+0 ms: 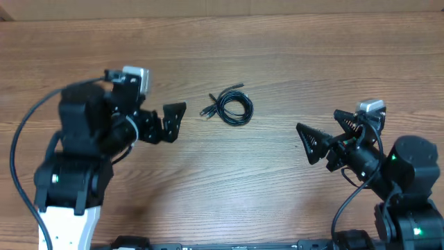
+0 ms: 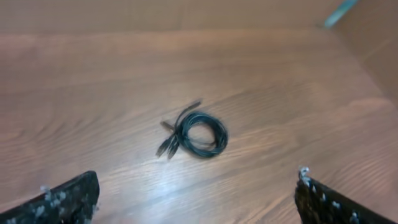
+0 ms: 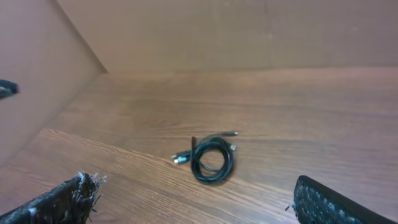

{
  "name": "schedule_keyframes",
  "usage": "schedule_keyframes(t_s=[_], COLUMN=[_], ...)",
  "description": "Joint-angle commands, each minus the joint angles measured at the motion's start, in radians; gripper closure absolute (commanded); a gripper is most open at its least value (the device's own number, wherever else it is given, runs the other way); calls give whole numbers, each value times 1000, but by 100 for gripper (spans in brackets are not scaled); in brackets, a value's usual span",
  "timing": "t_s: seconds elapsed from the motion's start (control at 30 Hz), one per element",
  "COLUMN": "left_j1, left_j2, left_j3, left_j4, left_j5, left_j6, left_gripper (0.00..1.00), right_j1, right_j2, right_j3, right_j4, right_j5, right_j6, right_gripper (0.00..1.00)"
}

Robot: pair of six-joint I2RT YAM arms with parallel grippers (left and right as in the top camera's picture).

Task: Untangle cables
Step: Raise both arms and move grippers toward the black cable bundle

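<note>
The cables [image 1: 232, 106] lie in a small black coil on the wooden table, plug ends sticking out to the left and upper right. The coil also shows in the left wrist view [image 2: 198, 133] and in the right wrist view [image 3: 210, 162]. My left gripper [image 1: 174, 121] is open and empty, a short way left of the coil. My right gripper [image 1: 325, 136] is open and empty, farther off to the coil's right and a little nearer the front. Neither gripper touches the cables.
The wooden table [image 1: 277, 55] has nothing else on it. Thick black wires run from both arm bases at the front left and front right.
</note>
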Motion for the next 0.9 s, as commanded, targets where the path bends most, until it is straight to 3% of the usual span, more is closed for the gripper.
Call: schedule_keyframes(t_s=[0.0, 0.13, 0.3, 0.43, 0.57, 0.67, 0.7, 0.8, 0.83, 0.87], left_j1=[-87, -170, -178, -177, -175, -176, -174, -151, -144, -142], left_j2=[80, 221, 388, 494, 584, 653, 672, 732, 756, 774], left_j3=[188, 415, 612, 660, 660, 660, 660, 660, 660, 660], left_j4=[-89, -225, -362, -437, -457, -473, -481, -539, -568, -586], left_j5=[-237, -367, -431, -545, -552, -426, -325, 164, 276, 289], left_j6=[-27, -29, -66, -101, -100, -70, -44, 120, 148, 147], left_gripper=[0, 0, 0, 0, 0, 0, 0, 0, 0, 0], right_j1=[6, 6, 6, 6, 6, 6, 6, 6, 6, 6], right_j2=[65, 214, 443, 628, 747, 780, 783, 777, 771, 767], right_j3=[100, 258, 506, 694, 773, 773, 773, 773, 773, 773], right_j4=[-19, -89, -305, -510, -627, -640, -636, -625, -624, -624], right_j5=[58, 89, 124, 167, 232, 261, 260, 260, 260, 260], right_j6=[-8, -8, -61, -107, -136, -136, -136, -136, -136, -137], right_gripper=[0, 0, 0, 0, 0, 0, 0, 0, 0, 0])
